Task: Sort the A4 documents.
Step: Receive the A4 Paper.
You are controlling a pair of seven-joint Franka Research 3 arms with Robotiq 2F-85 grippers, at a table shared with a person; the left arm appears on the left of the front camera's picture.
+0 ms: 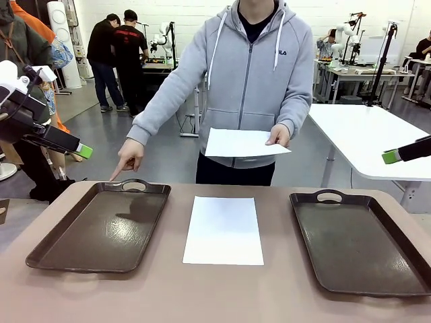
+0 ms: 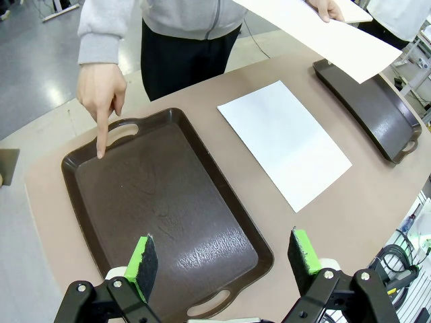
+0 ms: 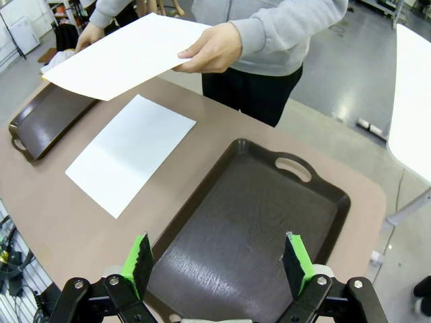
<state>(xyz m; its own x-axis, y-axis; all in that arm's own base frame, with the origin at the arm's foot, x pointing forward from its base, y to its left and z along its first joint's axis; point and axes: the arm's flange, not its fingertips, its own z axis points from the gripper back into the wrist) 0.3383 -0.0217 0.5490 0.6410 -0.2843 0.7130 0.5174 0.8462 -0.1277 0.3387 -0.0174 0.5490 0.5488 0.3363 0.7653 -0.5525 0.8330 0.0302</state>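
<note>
On the table [image 1: 222, 301], at the middle: one sheet [image 1: 223, 230], flat, short side toward the person [image 1: 249, 74]. Left of it, apart: left tray [image 1: 101, 229], one handle at the far end. Right of it, also apart: right tray [image 1: 360, 245], handle likewise far. Behind the table, facing the robot: the person. Over the left tray's far end: pointing hand [image 1: 130, 156], fingertip down beside the handle, contact unclear. Behind the flat sheet, above the far table edge: second sheet [image 1: 242, 142], in the other hand [image 1: 277, 136], clear of the table. Raised, left of the left tray: left gripper [image 2: 222, 259], jaws apart. Raised, right of the right tray: right gripper [image 3: 219, 259], jaws apart. Behind, to the right: second table [image 1: 377, 131].
</note>
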